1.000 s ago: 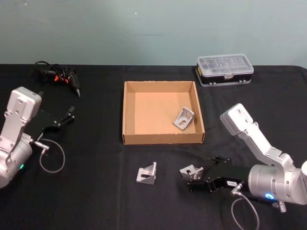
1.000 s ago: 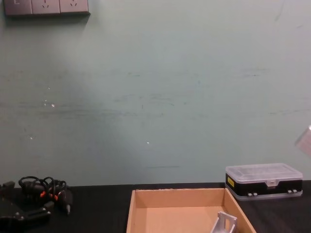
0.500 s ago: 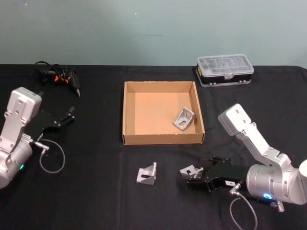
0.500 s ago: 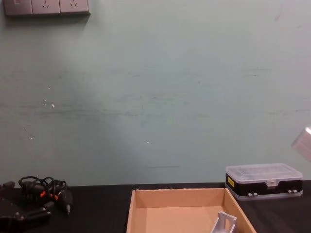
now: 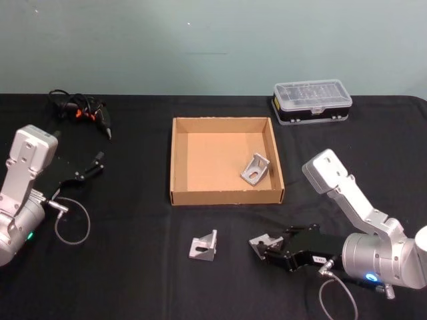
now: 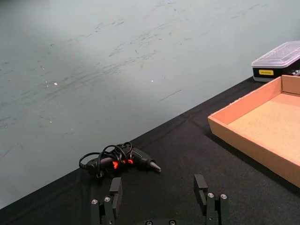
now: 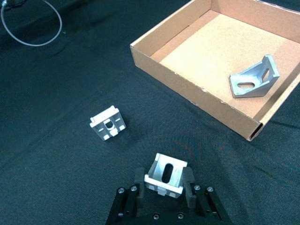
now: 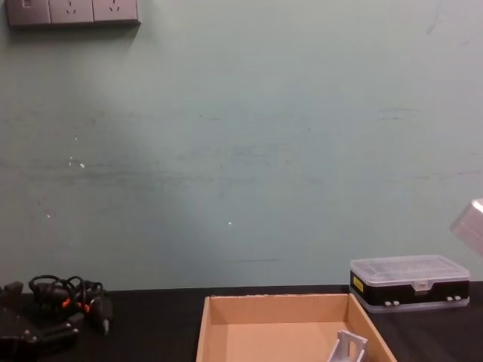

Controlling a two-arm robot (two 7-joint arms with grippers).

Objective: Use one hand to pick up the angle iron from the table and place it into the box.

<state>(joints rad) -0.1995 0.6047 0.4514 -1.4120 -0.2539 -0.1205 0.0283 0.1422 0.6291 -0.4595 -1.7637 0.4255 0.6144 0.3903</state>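
Note:
One silver angle iron [image 7: 165, 174] lies on the black table [image 5: 133, 220] in front of the box, between my right gripper's fingers [image 7: 188, 183], which press against its two sides. My right gripper [image 5: 269, 248] is low over the table and shut on it. A second angle iron [image 5: 203, 245] sits loose to its left, also seen as the angle iron [image 7: 108, 123]. A third angle iron [image 5: 255, 169] rests inside the tan cardboard box [image 5: 179, 160] near its right wall. My left gripper [image 6: 158, 190] is parked open at the far left, holding nothing.
A clear-lidded black plastic case [image 5: 312, 100] stands behind the box to the right. A bundle of black cables with orange marks [image 5: 80, 110] lies at the back left. A loose grey cable loop [image 5: 70, 227] hangs by the left arm.
My right gripper has barely moved and its fingers have closed in around the angle iron. The left arm has stayed in place.

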